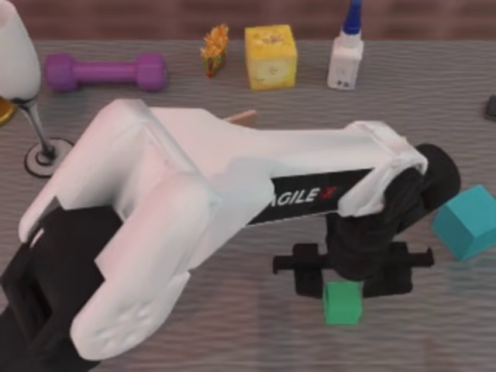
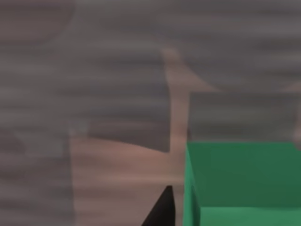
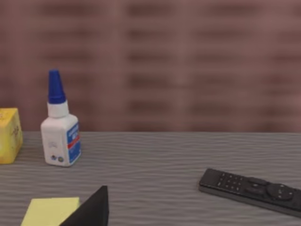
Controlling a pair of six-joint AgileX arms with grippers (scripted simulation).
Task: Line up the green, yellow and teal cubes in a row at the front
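Early in the job: left gripper [image 1: 342, 280] low over the green cube [image 1: 342, 302] near the front, jaws' state impossible to tell, teal cube [image 1: 467, 221] lying well to the right and farther back, pale-yellow cube [image 3: 50, 211] not yet in line.

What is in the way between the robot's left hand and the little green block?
Nothing visible is in the way. The left gripper is right above the green cube near the front edge of the table, with no object between them. The teal cube sits off to the right, apart from both.
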